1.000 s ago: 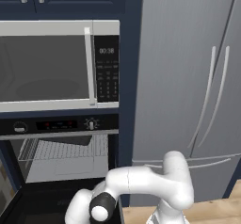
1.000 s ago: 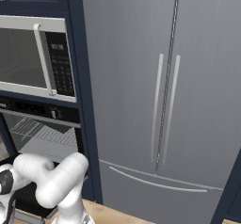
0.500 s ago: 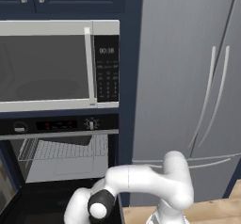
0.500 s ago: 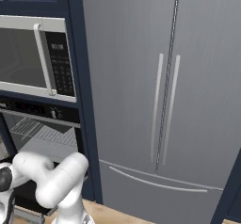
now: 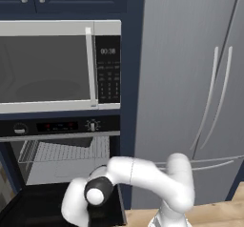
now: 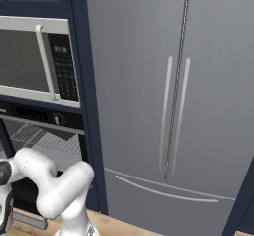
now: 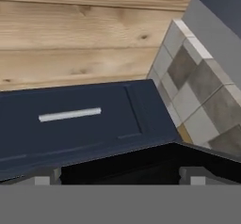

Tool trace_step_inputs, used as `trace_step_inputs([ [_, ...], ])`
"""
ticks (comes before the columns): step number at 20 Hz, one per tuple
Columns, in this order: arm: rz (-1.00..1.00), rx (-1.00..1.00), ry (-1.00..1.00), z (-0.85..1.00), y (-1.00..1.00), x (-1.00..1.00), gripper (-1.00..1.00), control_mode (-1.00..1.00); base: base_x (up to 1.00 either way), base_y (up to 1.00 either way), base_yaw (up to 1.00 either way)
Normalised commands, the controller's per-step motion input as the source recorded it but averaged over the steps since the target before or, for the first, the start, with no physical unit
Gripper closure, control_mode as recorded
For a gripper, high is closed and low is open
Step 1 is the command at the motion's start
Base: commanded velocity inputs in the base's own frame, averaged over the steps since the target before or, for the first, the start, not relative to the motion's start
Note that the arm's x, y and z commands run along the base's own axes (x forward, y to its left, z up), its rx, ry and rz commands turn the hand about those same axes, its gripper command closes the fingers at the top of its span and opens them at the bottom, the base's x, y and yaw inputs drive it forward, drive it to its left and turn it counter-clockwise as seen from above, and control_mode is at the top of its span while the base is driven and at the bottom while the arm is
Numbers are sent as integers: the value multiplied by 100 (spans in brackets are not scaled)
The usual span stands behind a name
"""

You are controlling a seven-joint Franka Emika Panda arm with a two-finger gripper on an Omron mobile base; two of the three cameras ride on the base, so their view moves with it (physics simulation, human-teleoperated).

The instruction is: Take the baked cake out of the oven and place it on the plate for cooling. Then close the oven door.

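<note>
Wrist and forearm have risen from a second ago, and the oven door has started to swing up: base stationary, arm crouched low in front of the oven (image 5: 57, 149), elbow only slightly shifted. Oven door (image 5: 43, 207) hangs open, still mostly folded down; wire racks (image 5: 66, 150) exposed; no cake discernible on them. Tool (image 7: 120, 173) points down at a dark cabinet drawer front (image 7: 80, 119) and wood floor (image 7: 80, 30), its tips spread wide, nothing between them. Judgement: cake already out, oven door now being closed.

Microwave (image 5: 59, 66) display at its control panel's 12 o'clock reads roughly "00:38" in the left base view; keypad markings below it and the oven (image 5: 59, 126) control strip's display are too blurred to read.
</note>
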Motion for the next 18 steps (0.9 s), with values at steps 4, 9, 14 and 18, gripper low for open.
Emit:
trace_step_inputs([
  [4, 0, -3, 19, 71, -5, 41, -100, -100, 0, 0, 0],
  [9, 0, -5, 15, 61, -7, 52, -100, -100, 0, 0, 0],
  [14, -1, -4, 5, 54, -6, 61, -100, -100, 0, 0, 0],
  [18, -2, -5, 2, 46, -5, 65, -100, -100, 0, 0, 0],
])
